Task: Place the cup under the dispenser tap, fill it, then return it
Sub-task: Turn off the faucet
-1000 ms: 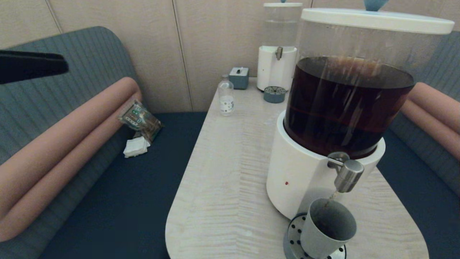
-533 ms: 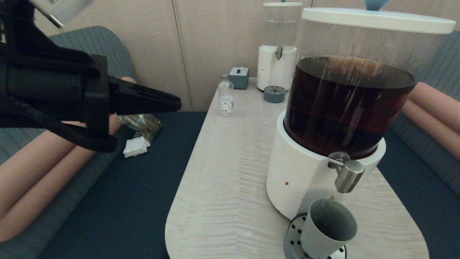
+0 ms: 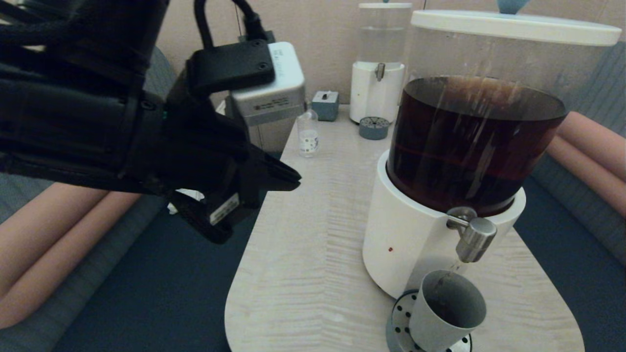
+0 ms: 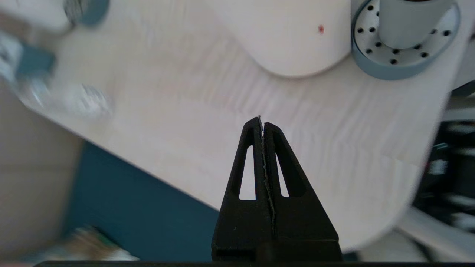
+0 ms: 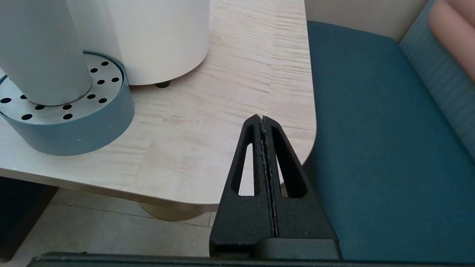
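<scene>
The left gripper (image 3: 288,177) hung pressed shut and empty, well apart from the grey cup (image 3: 447,313), which stood on the perforated drip tray (image 3: 397,325) beneath the steel dispenser tap (image 3: 474,239). Risk: with the tap open, delay would overflow the cup. The right gripper (image 5: 262,120), also closed and empty, rested beside the tray.

We see a matte grey cup (image 3: 447,313) on a silver tray (image 3: 397,318) w/ black holes & a blue-grey rim, well ahead of our black left fingers (image 4: 256,148). Tap (image 3: 474,239): brushed steel. Tank (image 3: 474,142): dark brown liquid over a white base w/ a red dot. Table (image 3: 313,254): pale wood grain. Seat (image 5: 378,141) beside our black right fingers (image 5: 256,148): dark teal.
</scene>
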Available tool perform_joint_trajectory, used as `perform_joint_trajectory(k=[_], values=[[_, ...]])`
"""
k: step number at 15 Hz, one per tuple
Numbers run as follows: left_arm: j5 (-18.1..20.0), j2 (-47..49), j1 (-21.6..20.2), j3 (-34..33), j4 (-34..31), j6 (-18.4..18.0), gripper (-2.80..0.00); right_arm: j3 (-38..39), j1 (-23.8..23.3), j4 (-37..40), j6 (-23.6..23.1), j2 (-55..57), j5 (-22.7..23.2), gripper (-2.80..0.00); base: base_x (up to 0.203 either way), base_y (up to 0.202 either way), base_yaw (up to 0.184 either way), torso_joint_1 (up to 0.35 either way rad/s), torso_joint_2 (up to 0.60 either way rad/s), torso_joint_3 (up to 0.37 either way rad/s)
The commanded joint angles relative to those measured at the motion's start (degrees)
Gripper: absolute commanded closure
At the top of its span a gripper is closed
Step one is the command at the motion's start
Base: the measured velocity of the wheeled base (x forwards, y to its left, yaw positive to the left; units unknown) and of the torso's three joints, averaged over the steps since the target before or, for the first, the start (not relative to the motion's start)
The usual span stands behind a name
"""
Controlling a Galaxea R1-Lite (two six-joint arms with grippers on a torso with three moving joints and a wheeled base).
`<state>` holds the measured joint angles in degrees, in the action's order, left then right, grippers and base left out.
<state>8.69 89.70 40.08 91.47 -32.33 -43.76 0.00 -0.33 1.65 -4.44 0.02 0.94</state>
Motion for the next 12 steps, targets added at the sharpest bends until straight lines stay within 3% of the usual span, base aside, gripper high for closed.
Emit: perform_joint_trajectory(k=[1, 6, 12], values=[[-2.5, 4.7, 4.5, 2.6, 0.2, -0.7, 0.0, 0.0, 0.0, 0.0, 0.0, -0.2, 0.0, 0.0, 0.0, 0.0, 0.0, 0.0, 0.0, 0.0], [-5.7, 11.7, 12.2, 5.4, 6.7, -0.5, 0.0, 0.0, 0.0, 0.0, 0.0, -0.2, 0.0, 0.0, 0.0, 0.0, 0.0, 0.0, 0.0, 0.0], [-6.1, 15.6, 17.5, 6.3, 7.1, 0.6, 0.0, 0.0, 0.1, 0.0, 0.0, -0.2, 0.0, 0.0, 0.0, 0.0, 0.0, 0.0, 0.0, 0.0]])
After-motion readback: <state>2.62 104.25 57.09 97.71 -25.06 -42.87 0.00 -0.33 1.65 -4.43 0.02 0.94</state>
